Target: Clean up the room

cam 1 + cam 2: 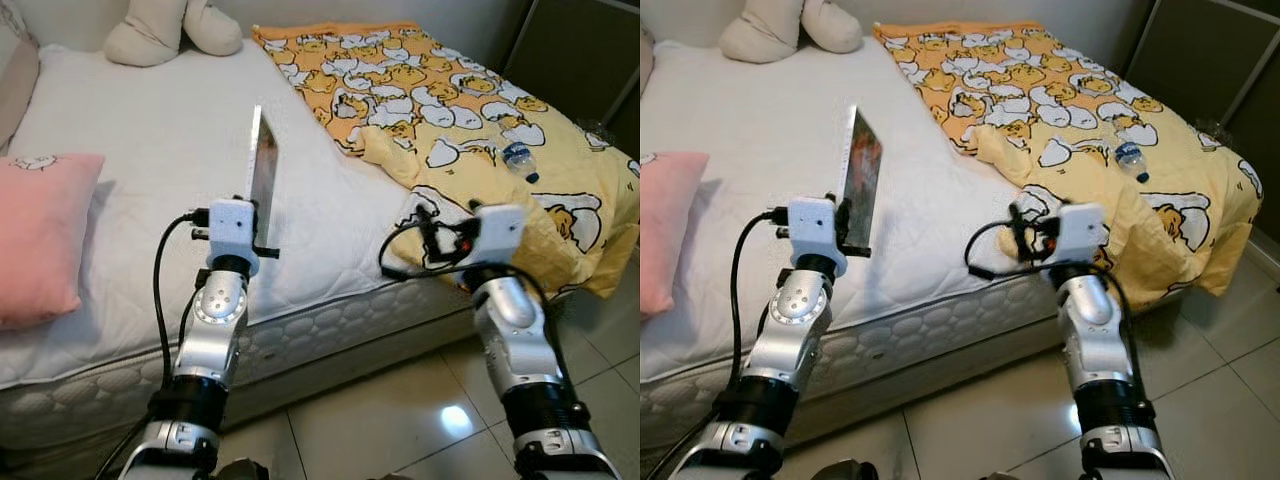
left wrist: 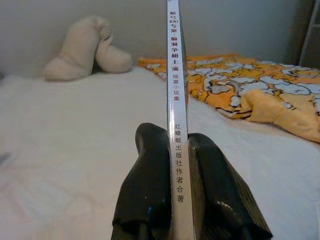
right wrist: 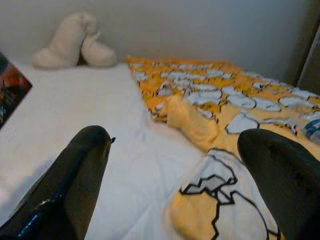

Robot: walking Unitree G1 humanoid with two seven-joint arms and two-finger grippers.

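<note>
Black fingers of the left tool (image 2: 179, 200) pinch a thin book (image 1: 262, 170) by its spine, holding it upright on edge above the white bed (image 1: 150, 170). Right tool (image 3: 175, 185) hovers with fingers spread wide, holding nothing, over the yellow blanket (image 1: 450, 110), where a plastic bottle (image 1: 519, 158) lies

Bedroom, seen from the bed's long side. A bed with a white quilted sheet (image 1: 150, 150) occupies the centre. Its mattress edge (image 1: 330, 330), stitched in an oval pattern, runs across below the centre. A pink pillow (image 1: 40, 235) lies on the sheet at 9 o'clock. A cream plush cushion (image 1: 170, 30) rests against the grey wall (image 2: 225, 25) at 11 o'clock. A glossy tiled floor (image 1: 400, 420) shows at 5 o'clock, and a dark cabinet (image 1: 585, 50) stands at 2 o'clock.
</note>
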